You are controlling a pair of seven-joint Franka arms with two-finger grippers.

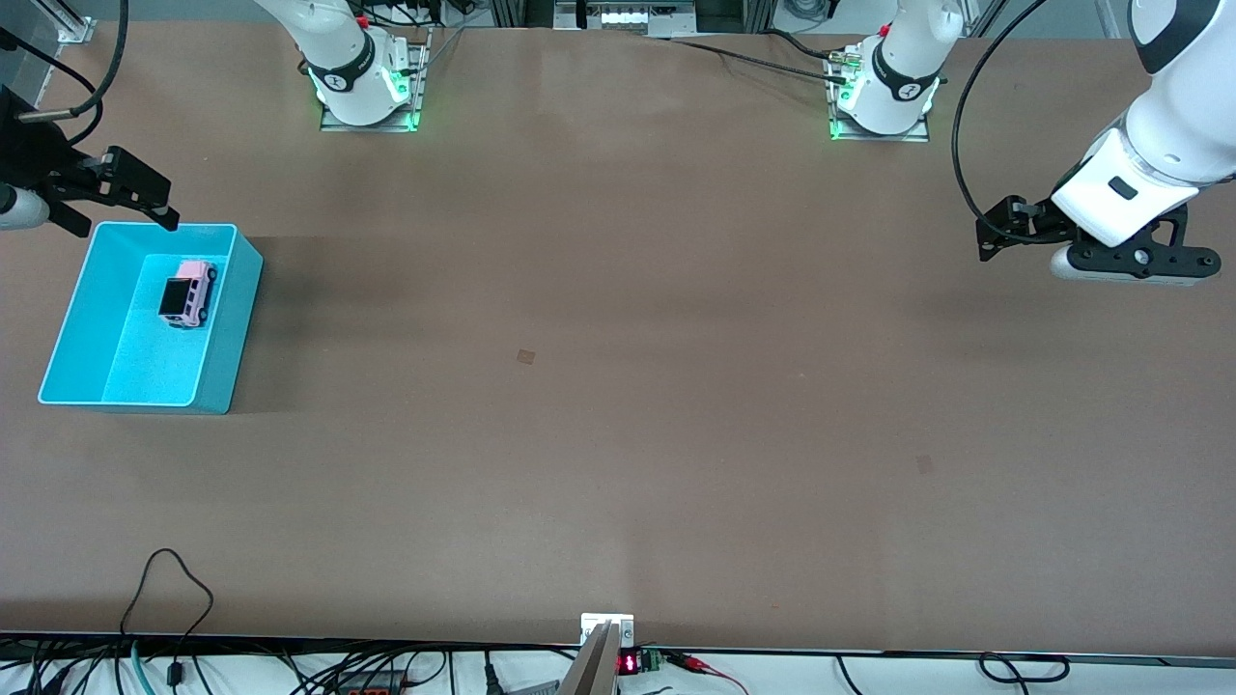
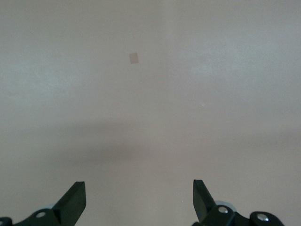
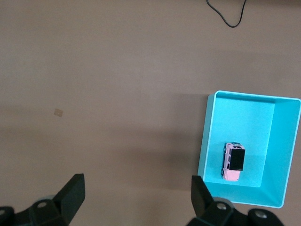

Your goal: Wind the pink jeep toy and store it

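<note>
Pink jeep toy (image 1: 190, 291) in turquoise bin (image 1: 224, 333), R gripper (image 1: 130, 198) above bin edge, L gripper (image 1: 1004, 232) over bare table, both fingers spread, empty.

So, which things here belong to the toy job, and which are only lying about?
Belong to the job:
- pink jeep toy, lying in the bin
- turquoise bin
- right gripper, open, over the bin's edge
- left gripper, open, waiting over bare table

Lying about:
- black cable near the front camera

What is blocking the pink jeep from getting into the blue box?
Nothing. The pink jeep toy already sits in the turquoise bin. The right pincer hangs open above the bin's edge; the left pincer waits open over bare table.
</note>
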